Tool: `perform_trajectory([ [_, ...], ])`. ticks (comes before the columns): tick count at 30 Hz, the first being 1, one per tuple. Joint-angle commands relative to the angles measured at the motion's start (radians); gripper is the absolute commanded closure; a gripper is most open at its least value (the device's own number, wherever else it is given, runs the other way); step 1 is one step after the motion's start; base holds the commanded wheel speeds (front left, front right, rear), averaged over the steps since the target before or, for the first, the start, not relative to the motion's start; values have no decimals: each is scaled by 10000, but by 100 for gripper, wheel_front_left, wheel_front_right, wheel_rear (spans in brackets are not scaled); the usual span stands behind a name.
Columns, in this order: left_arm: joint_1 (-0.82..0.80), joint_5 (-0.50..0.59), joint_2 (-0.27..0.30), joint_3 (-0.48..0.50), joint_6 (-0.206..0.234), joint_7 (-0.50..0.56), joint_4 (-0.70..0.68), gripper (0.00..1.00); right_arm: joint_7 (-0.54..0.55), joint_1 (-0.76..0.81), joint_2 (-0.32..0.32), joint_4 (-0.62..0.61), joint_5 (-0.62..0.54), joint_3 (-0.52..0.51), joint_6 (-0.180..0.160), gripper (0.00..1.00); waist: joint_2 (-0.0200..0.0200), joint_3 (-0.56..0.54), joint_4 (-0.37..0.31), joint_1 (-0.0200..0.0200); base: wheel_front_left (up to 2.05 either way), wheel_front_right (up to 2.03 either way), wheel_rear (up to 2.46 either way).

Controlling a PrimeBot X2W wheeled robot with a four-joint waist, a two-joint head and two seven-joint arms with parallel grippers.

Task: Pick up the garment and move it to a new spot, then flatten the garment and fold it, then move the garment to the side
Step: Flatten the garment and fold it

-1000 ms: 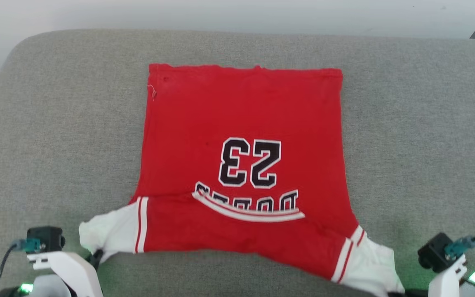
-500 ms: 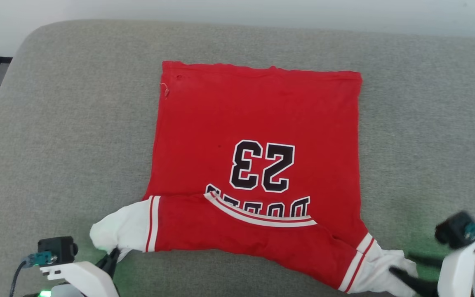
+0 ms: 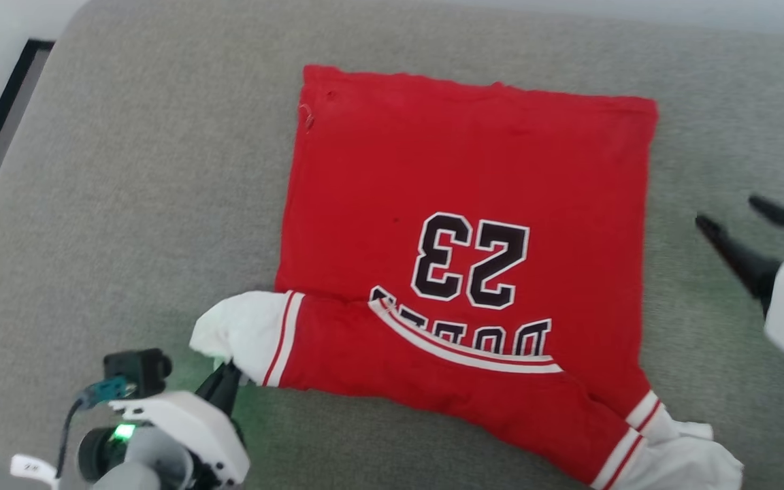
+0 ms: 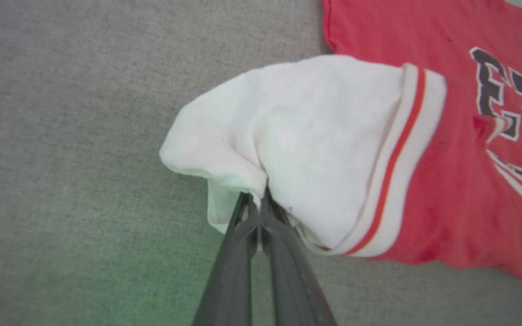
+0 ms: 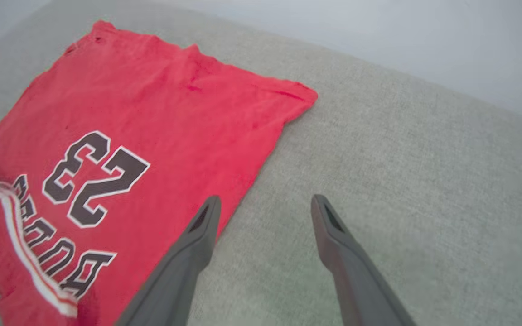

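Note:
The garment point(image 3: 467, 197), a red jersey with a black 23, lies flat on the grey cushion point(image 3: 126, 204) with its lettering facing me upside down. My left gripper point(image 3: 225, 381) is at the lower left, shut on the white end of the near-left sleeve point(image 4: 315, 145). In the left wrist view the left gripper point(image 4: 256, 201) has its fingertips pinched into a fold of that white cloth. My right gripper point(image 3: 729, 212) hangs open to the right of the garment's side edge, holding nothing. The right wrist view shows the right gripper point(image 5: 266, 200) wide apart over bare cushion beside the garment point(image 5: 152, 113). The other white sleeve end point(image 3: 684, 463) lies loose at the lower right.
The grey cushion point(image 5: 424, 181) stretches wide on both sides of the garment and ends at a rounded far edge. A pale wall or floor point(image 5: 379, 36) lies beyond that edge. A dark frame edge point(image 3: 4, 102) stands past the cushion's left end.
My right gripper has opened, let go of the right sleeve end and moved up along the garment's right side. The head camera has shifted. The left gripper stays shut on its sleeve.

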Motion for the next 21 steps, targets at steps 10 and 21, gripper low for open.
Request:
perform_trajectory([
  [10,-1095,447,-856,-455,-452,-133,603,100,644,-3495,465,3434,-713,512,-4,0,0,1050,1106,0,0,0,0],
  [21,-1736,509,-1455,-669,-892,-236,1405,100,2177,-6035,1115,7513,-892,1010,-5,0,0,1608,1726,0,0,0,0],
])
